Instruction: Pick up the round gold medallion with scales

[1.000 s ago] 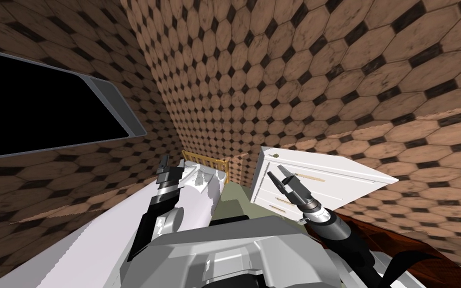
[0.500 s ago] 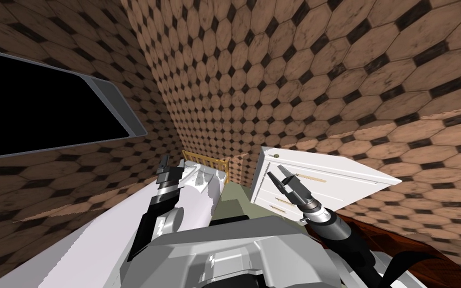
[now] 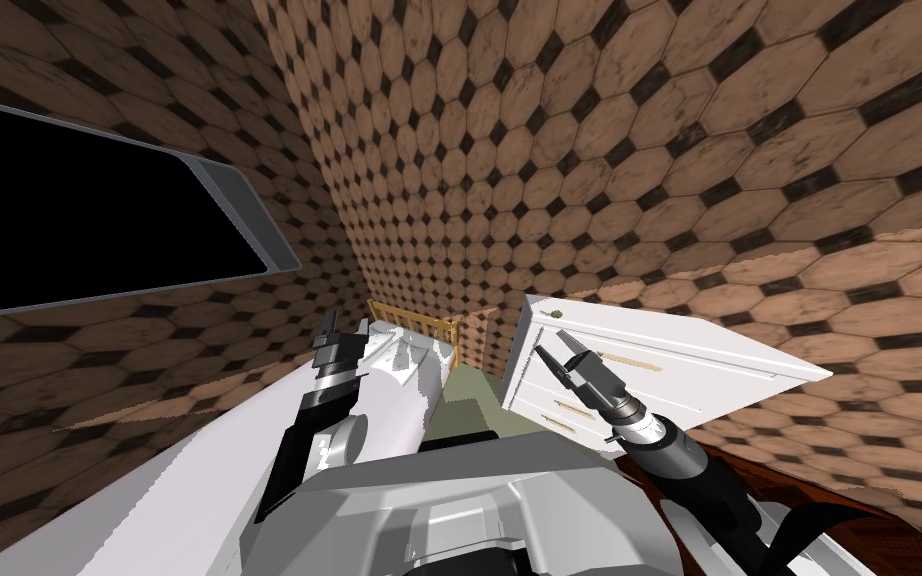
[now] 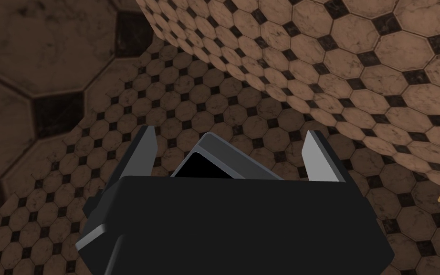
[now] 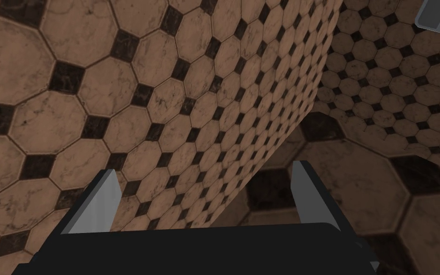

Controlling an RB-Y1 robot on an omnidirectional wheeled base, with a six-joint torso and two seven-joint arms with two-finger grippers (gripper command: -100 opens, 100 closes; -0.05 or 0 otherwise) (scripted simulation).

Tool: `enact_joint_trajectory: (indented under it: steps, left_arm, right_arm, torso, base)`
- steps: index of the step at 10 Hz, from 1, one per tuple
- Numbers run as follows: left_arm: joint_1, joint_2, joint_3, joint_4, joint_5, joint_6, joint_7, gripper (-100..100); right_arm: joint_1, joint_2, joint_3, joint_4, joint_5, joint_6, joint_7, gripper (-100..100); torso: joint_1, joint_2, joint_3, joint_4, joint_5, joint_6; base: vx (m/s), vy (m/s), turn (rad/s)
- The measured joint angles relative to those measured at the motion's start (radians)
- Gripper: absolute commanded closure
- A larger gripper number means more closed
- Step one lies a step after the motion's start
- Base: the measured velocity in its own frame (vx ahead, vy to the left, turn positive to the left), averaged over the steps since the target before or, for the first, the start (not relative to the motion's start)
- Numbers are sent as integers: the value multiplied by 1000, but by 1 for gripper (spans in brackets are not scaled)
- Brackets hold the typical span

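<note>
A small dark round thing (image 3: 552, 312) lies on top of the white dresser (image 3: 669, 365), near its corner; I cannot make out gold or scales on it. My right gripper (image 3: 550, 342) hangs open in front of the dresser's drawers, just below that corner. In the right wrist view its fingers (image 5: 204, 168) stand wide apart with nothing between them. My left gripper (image 3: 345, 325) is raised over the white bed and is open too (image 4: 231, 132), holding nothing.
A white bed (image 3: 209, 470) with a wooden headboard (image 3: 414, 322) runs along my left. A strip of green floor (image 3: 469, 395) separates it from the dresser. A grey-framed window (image 3: 239, 215) shows a black area. Dark wood furniture (image 3: 809, 485) sits at lower right.
My head camera has shifted a little, so the dresser stretches farther right. The right arm has drifted slightly right and down. Both grippers stay open.
</note>
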Motion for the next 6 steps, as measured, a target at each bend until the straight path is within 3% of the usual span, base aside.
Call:
enact_joint_trajectory:
  steps: [6]
  left_arm:
    - [0, 0, 0, 0, 0, 0, 0, 0]
  right_arm:
    - [1, -12, -10, 2, 7, 6, 10, -100]
  torso:
    - [3, 3, 1, 1, 1, 1]
  base:
    - [0, 0, -2]
